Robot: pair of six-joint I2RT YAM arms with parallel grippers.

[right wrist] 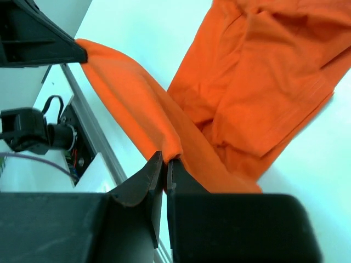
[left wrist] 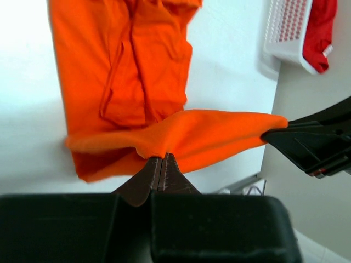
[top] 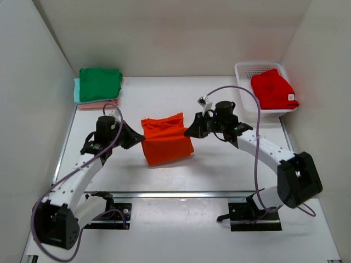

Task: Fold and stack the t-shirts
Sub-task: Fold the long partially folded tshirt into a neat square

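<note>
The bright orange t-shirt (top: pixel 166 139) hangs stretched between my two grippers above the table's middle, its lower part resting on the table. My left gripper (top: pixel 141 135) is shut on its left edge; in the left wrist view (left wrist: pixel 162 157) the jaws pinch the orange cloth (left wrist: pixel 131 71). My right gripper (top: pixel 189 131) is shut on its right edge, seen in the right wrist view (right wrist: pixel 166 160) with the cloth (right wrist: pixel 258 82) hanging beyond. A dark green shirt (top: pixel 100 83) lies folded on a mint (top: pixel 76 90) and a pink one (top: pixel 96 104) at the back left. A red shirt (top: pixel 273 89) lies in the basket.
The white mesh basket (top: pixel 245 71) stands at the back right against the wall, also in the left wrist view (left wrist: pixel 285 33). White walls close the table on three sides. A metal rail (top: pixel 181 194) runs along the near edge by the arm bases.
</note>
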